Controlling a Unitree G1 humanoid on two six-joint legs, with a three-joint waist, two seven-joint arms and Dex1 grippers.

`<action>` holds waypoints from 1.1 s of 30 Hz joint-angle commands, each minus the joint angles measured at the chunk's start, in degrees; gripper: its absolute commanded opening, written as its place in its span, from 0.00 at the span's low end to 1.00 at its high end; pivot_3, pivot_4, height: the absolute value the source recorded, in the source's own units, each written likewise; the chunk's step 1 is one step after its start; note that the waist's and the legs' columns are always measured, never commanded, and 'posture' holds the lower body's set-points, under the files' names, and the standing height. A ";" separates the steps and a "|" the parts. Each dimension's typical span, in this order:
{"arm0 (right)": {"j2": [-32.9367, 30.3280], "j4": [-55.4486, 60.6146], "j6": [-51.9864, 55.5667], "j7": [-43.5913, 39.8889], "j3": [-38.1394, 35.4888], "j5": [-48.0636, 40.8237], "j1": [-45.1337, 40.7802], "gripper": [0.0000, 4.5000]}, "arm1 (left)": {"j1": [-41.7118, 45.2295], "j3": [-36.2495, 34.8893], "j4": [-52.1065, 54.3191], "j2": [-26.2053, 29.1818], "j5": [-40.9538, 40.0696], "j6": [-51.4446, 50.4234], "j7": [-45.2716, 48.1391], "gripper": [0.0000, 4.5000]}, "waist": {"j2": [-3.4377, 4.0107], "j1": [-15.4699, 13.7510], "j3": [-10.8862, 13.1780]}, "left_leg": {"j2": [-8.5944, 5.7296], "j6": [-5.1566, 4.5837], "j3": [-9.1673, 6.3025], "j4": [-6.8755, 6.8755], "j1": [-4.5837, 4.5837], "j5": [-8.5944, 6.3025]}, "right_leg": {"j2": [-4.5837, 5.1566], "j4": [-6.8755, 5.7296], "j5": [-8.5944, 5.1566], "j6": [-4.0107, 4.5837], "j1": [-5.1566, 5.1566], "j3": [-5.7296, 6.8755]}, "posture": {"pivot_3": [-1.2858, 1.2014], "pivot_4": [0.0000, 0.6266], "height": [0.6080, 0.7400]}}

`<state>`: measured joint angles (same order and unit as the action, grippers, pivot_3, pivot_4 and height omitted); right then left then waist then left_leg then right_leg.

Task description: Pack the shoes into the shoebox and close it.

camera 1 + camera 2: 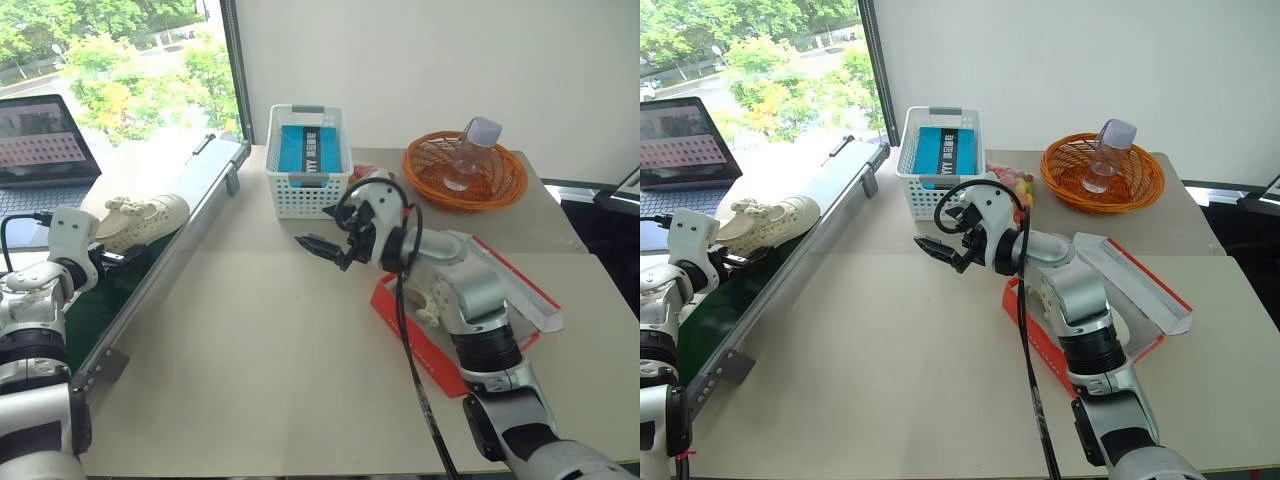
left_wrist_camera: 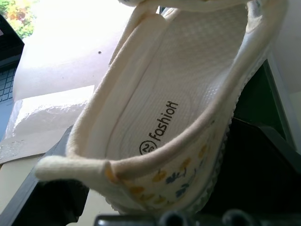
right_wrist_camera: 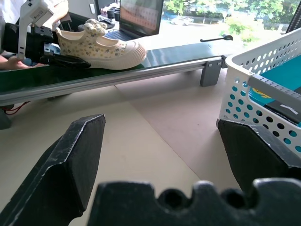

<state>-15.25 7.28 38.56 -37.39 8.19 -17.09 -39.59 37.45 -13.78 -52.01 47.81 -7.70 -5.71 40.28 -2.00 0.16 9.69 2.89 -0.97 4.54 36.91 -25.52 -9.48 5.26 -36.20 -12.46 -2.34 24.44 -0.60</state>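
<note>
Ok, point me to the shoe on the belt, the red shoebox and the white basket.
shoe [image 1: 150, 217], left eye view, on its cream side wall.
shoebox [image 1: 1032, 330], right eye view, on its red front wall.
white basket [image 1: 300, 197], left eye view, on its lattice front wall.

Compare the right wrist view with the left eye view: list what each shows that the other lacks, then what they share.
Right wrist view alone: the floral print along the shoe's side, and cars and a street past the laptop.

Left eye view alone: the red shoebox, the orange basket holding a clear bottle, and the right gripper from outside.

Shared: the shoe on the green conveyor, the left gripper at its heel, the white lattice basket, the table.
</note>
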 commanded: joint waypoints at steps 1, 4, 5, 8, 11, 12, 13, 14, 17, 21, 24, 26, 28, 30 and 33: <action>-0.65 3.19 0.76 0.46 -1.50 -1.29 -1.71 1.00 | -0.30 0.98 1.92 -1.50 -1.08 -0.61 4.01 0.70 | 0.01 -0.19 0.00 | 0.00 0.00 0.01 0.00 0.01 0.00 | 0.01 0.00 0.00 0.00 -0.01 0.00 | 0.52 0.24 1.00; -0.78 3.45 1.05 0.71 -1.34 -1.24 -1.77 1.00 | -1.59 1.25 5.18 -2.86 -1.87 -2.08 5.26 0.54 | 0.01 -0.78 0.00 | 0.00 0.00 0.00 0.00 0.01 0.00 | 0.01 -0.01 -0.01 0.01 -0.01 0.01 | 0.52 0.24 1.00; -0.79 3.52 1.10 0.80 -1.25 -1.23 -1.78 1.00 | -2.14 1.19 6.65 -3.26 -2.25 -2.71 5.56 0.49 | 0.01 -0.87 -0.01 | -0.01 0.00 0.00 0.00 0.00 0.00 | 0.02 0.00 -0.01 0.00 -0.02 0.01 | 0.52 0.24 1.00; -0.73 3.58 1.20 0.98 -1.09 -1.23 -1.82 1.00 | -3.30 0.56 10.40 -4.06 -3.18 -5.00 5.21 0.25 | 0.01 -0.98 -0.01 | -0.03 -0.01 -0.01 0.00 -0.03 0.00 | 0.04 0.04 -0.01 -0.01 -0.04 0.02 | 0.52 0.24 1.00; -0.68 3.51 1.15 1.07 -0.90 -1.19 -1.86 1.00 | -4.10 0.06 13.24 -4.30 -3.64 -6.81 4.85 0.04 | 0.01 -0.89 -0.01 | -0.02 -0.01 -0.02 0.00 -0.01 0.00 | 0.02 0.01 -0.01 -0.01 -0.04 0.03 | 0.52 0.24 1.00; -0.68 3.35 1.06 1.07 -0.82 -1.13 -1.89 1.00 | -4.24 0.01 14.03 -4.37 -3.55 -7.23 4.17 0.00 | 0.01 -0.90 -0.01 | -0.02 -0.01 -0.02 0.00 0.00 0.00 | 0.03 0.00 -0.01 -0.01 -0.05 0.02 | 0.52 0.24 1.00; -0.66 3.23 0.97 1.07 -0.71 -1.07 -1.91 1.00 | -4.29 -0.20 14.69 -4.50 -3.71 -7.85 3.62 0.00 | 0.01 -0.92 -0.01 | -0.02 -0.01 -0.02 0.00 0.00 0.00 | 0.02 0.00 -0.01 -0.01 -0.05 0.03 | 0.52 0.24 1.00; -0.60 3.18 0.94 1.11 -0.61 -1.02 -1.96 1.00 | -4.45 -0.31 15.50 -4.55 -3.95 -8.43 3.60 0.00 | 0.01 -0.97 -0.01 | -0.02 -0.01 -0.02 0.00 0.00 0.00 | 0.02 0.00 -0.01 -0.01 -0.05 0.03 | 0.52 0.24 1.00; -0.49 2.93 0.74 1.15 -0.48 -0.93 -2.07 1.00 | -4.72 -0.98 18.21 -4.84 -4.90 -10.23 3.24 0.00 | 0.00 -1.02 -0.01 | -0.03 -0.01 -0.04 0.01 -0.01 0.01 | 0.03 0.03 -0.01 -0.02 -0.07 0.04 | 0.52 0.24 1.00; -0.44 2.65 0.48 1.15 -0.44 -0.85 -2.12 1.00 | -4.45 -0.74 20.47 -4.69 -3.63 -11.90 0.44 0.00 | 0.00 -0.90 0.00 | -0.03 -0.01 -0.04 0.01 -0.03 0.00 | 0.02 0.04 -0.01 -0.02 -0.06 0.05 | 0.52 0.24 1.00; -0.39 2.63 0.37 1.14 -0.41 -0.85 -2.07 1.00 | -3.85 -1.26 24.17 -5.09 -4.65 -13.78 -0.83 0.00 | -0.01 -0.71 0.00 | -0.01 -0.02 -0.04 0.01 -0.03 0.01 | 0.00 0.04 -0.01 -0.02 -0.05 0.04 | 0.52 0.24 1.00; -0.24 2.66 0.42 1.22 -0.58 -1.01 -2.13 1.00 | -2.86 -1.79 28.76 -5.71 -5.79 -15.89 -2.01 0.00 | -0.02 -0.59 0.01 | 0.00 -0.01 -0.04 0.00 -0.05 0.00 | 0.00 0.06 -0.01 -0.02 -0.03 0.04 | 0.52 0.24 1.00; -0.03 2.66 0.50 1.28 -0.92 -1.30 -2.19 1.00 | -2.10 -2.07 32.83 -6.36 -6.69 -17.98 -2.91 0.00 | -0.04 -0.52 0.02 | 0.00 -0.02 -0.04 0.00 -0.13 0.00 | -0.01 0.06 -0.01 -0.02 0.02 0.04 | 0.52 0.24 1.00; 1.67 2.74 1.98 2.11 -3.76 -4.19 -2.43 1.00 | -1.26 -2.06 37.73 -7.46 -8.23 -20.53 -3.56 0.00 | -0.05 -0.43 0.03 | 0.00 -0.02 -0.05 0.00 -0.17 0.01 | -0.02 0.06 -0.01 -0.02 0.06 0.03 | 0.52 0.24 1.00; 5.55 1.70 6.53 5.90 -11.99 -11.67 -4.29 1.00 | 0.67 -0.84 44.43 -9.66 -10.47 -23.89 -4.28 0.00 | -0.05 -0.34 0.03 | 0.00 -0.02 -0.07 0.01 -0.19 0.01 | -0.03 0.05 0.00 -0.03 0.06 0.03 | 0.52 0.24 1.00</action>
<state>-10.73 8.10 42.87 -33.89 2.27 -23.73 -40.95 35.75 -14.48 -13.82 38.36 -16.01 -28.46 36.59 -2.05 -0.18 9.72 2.89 -0.99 4.47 36.93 -25.71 -9.47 5.23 -36.15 -12.45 -2.39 24.49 -0.58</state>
